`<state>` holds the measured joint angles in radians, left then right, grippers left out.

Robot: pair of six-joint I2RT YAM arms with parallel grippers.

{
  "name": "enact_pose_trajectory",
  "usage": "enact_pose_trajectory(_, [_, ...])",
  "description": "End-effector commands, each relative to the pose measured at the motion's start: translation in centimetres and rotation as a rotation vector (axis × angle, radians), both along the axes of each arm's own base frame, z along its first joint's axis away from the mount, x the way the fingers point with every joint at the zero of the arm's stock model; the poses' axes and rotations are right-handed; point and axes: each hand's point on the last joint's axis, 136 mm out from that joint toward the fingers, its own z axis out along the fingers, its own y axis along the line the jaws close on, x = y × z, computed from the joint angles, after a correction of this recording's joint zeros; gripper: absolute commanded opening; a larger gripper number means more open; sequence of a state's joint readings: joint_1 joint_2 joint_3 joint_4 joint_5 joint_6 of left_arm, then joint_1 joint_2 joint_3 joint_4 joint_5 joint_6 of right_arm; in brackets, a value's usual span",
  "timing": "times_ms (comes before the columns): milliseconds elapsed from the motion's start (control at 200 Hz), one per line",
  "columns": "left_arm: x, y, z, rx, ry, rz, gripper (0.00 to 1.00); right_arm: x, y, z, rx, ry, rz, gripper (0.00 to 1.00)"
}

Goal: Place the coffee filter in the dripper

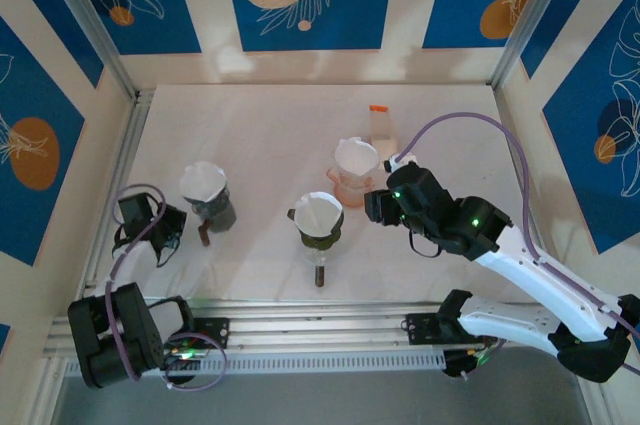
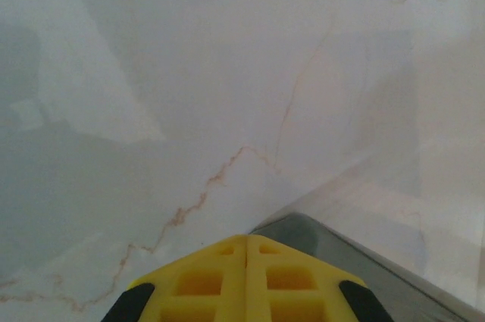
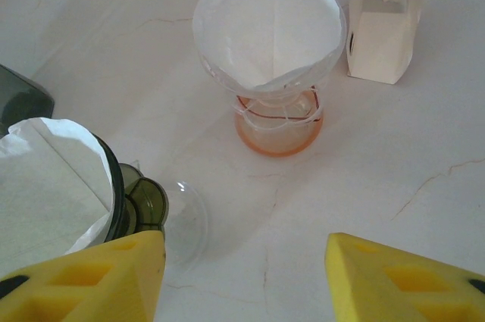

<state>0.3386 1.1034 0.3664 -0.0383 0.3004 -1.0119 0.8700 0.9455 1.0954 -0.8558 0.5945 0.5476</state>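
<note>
A white paper coffee filter point(image 3: 265, 23) sits open inside the clear orange-tinted dripper point(image 3: 278, 129), which stands right of the table's centre point(image 1: 356, 173). My right gripper point(image 3: 246, 276) is open and empty, just short of that dripper, with bare table between its yellow fingers point(image 3: 114, 276). From above, the right gripper point(image 1: 378, 203) is close beside the orange dripper. A dark green dripper point(image 1: 318, 223) with its own filter point(image 3: 45, 178) stands to the left of the right gripper. My left gripper point(image 2: 246, 250) is shut and empty, low over the table at the far left point(image 1: 150, 230).
A third dark dripper with a filter point(image 1: 207, 195) stands at the left. A pale filter holder with an orange top point(image 1: 380, 128) stands behind the orange dripper point(image 3: 383, 34). A grey edge point(image 2: 356, 261) lies just beyond the left fingers. Walls close in on three sides.
</note>
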Motion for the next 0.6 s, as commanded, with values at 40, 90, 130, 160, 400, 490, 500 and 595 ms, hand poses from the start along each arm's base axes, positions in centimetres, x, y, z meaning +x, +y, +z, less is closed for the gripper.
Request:
enact_pose_trajectory(40, [1.0,-0.7,0.3,-0.060,-0.077,-0.004,0.00,0.1,-0.2,0.4,0.006,-0.017,0.003,0.59])
enact_pose_trajectory(90, [1.1,-0.9,0.2,-0.065,-0.086,-0.014,0.00,0.2,-0.3,0.3,0.005,-0.017,-0.002,0.59])
enact_pose_trajectory(130, [1.3,-1.2,0.2,-0.073,-0.100,-0.025,0.00,0.2,-0.3,0.3,0.008,-0.015,-0.003,0.59])
enact_pose_trajectory(160, [1.5,-1.4,0.0,-0.083,-0.107,-0.032,0.00,0.2,-0.3,0.2,0.012,-0.012,-0.006,0.59])
enact_pose_trajectory(400, [2.8,-3.8,-1.1,-0.127,-0.118,-0.094,0.00,0.3,-0.2,-0.2,0.020,0.005,-0.015,0.59])
enact_pose_trajectory(490, [3.3,-4.9,-1.2,-0.124,-0.125,-0.117,0.00,0.3,-0.3,-0.3,0.019,0.008,-0.019,0.59])
enact_pose_trajectory(500, [3.4,-5.1,-1.1,-0.123,-0.126,-0.120,0.00,0.3,-0.3,-0.3,0.019,0.008,-0.020,0.59])
enact_pose_trajectory(595, [3.9,-6.1,-1.4,-0.124,-0.127,-0.138,0.00,0.3,-0.3,-0.6,0.017,0.015,-0.026,0.59])
